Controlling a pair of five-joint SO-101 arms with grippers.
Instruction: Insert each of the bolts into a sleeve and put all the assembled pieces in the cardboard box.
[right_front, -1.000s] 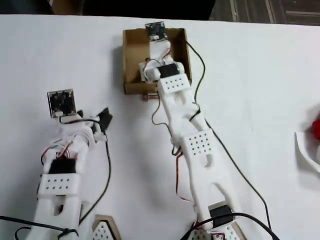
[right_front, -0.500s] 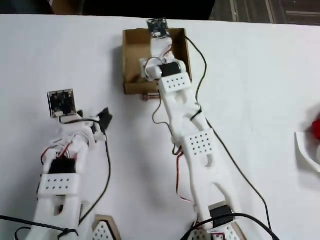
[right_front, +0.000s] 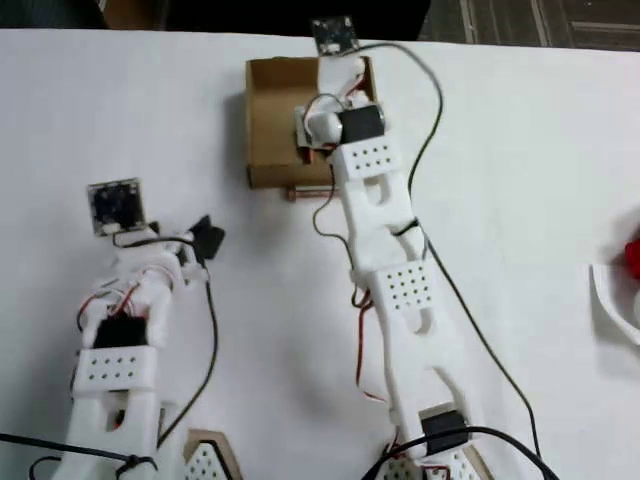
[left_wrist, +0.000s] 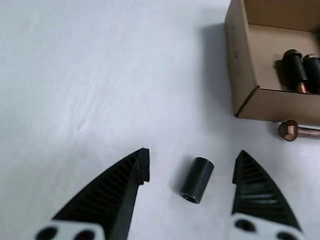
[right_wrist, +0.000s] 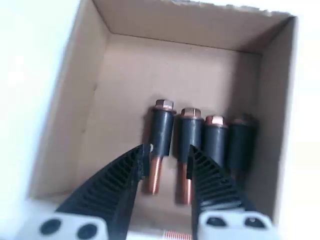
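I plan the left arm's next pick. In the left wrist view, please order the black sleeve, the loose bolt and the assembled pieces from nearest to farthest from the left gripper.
1. Black sleeve: on the table, between the left gripper's open fingers.
2. Loose bolt: on the table, just outside the cardboard box.
3. Assembled pieces: inside the box.
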